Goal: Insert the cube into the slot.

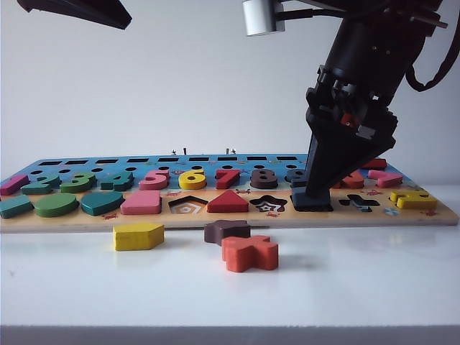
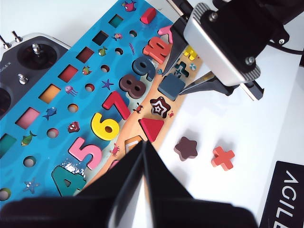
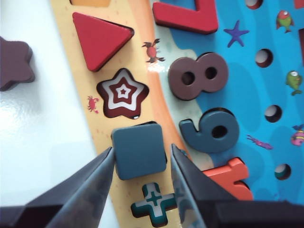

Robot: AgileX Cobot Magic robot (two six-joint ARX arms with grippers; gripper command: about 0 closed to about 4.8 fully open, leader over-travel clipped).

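Observation:
The slate-blue cube (image 3: 139, 150) lies tilted in the slot on the puzzle board (image 1: 65, 221), between the star recess (image 3: 122, 92) and the cross recess (image 3: 154, 202). Only a dark sliver of the slot (image 3: 160, 124) shows at one corner; its floor is hidden. My right gripper (image 3: 142, 148) points steeply down and straddles the cube (image 1: 310, 202). One fingertip (image 3: 108, 156) touches the cube's side, and a narrow gap shows at the other. My left gripper (image 2: 143, 145) hovers shut and empty above the board's near edge, away from the cube (image 2: 171, 86).
On the white table in front of the board lie a yellow pentagon block (image 1: 138, 236), a dark brown star block (image 1: 225, 230) and an orange cross block (image 1: 249, 253). Number and shape pieces fill much of the board. A grey remote controller (image 2: 28, 61) sits behind it.

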